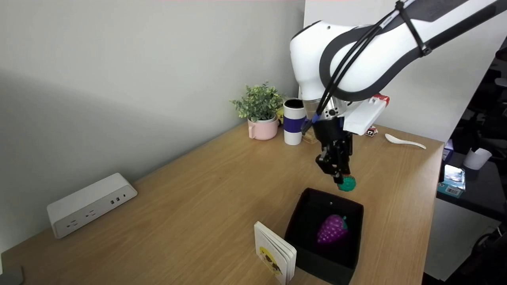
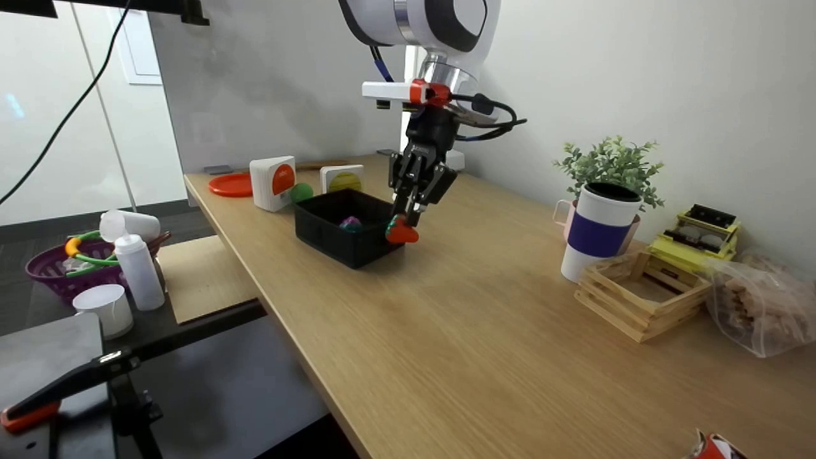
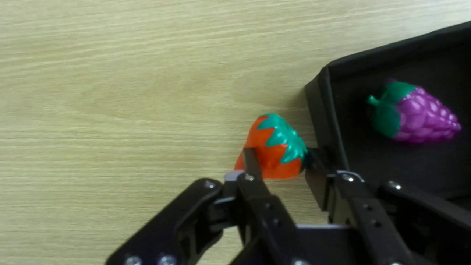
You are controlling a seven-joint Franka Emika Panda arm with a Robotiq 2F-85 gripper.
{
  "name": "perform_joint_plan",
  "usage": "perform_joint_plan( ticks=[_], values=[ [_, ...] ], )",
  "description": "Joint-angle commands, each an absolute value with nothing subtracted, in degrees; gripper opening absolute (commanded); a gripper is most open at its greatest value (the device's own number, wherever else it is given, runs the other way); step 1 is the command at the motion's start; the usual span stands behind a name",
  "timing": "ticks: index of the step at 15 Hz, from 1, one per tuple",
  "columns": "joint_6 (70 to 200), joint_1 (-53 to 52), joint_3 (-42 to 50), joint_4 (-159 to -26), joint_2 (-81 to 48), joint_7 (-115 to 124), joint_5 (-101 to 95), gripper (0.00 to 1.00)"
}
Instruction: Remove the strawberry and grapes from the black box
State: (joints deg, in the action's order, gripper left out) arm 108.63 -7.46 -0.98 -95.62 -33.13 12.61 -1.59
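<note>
Gripper (image 3: 283,160) holds the strawberry (image 2: 402,232), with one jaw on either side of the fruit. The fruit is red, its green leafy cap turned right in the wrist view, toward the black box (image 2: 325,234). It is outside that box, just left of the box's wall in the wrist view; contact with the tabletop (image 1: 198,221) could not be confirmed. The right-hand jaw in the wrist view overlaps the box wall (whether the two touch cannot be told). The grapes (image 1: 332,229), purple with a green stem end, lie on the box floor, apart from the gripper. In an exterior view, a board book (image 1: 273,253) stands upright just left of the box, and a white power unit (image 1: 93,206) sits well to the left. Toward the far end are a potted plant (image 1: 259,99), a white tumbler (image 1: 293,136) to its right, and a white spoon (image 1: 404,141) farther right. In an exterior view, a wooden crate (image 2: 609,306) sits at right, a plastic bag (image 2: 762,312) just beside it; a red plate (image 2: 231,185) lies far left.
</note>
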Motion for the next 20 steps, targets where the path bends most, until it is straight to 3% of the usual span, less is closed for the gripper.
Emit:
perform_joint_plan(
  ticks=[1,20],
  values=[
    [112.53,-4.87,-2.32,-98.66,-32.72,7.72,2.27,0.12],
    [112.82,-3.83,-1.82,-101.08,-33.53,4.98,4.67,0.12]
  ],
)
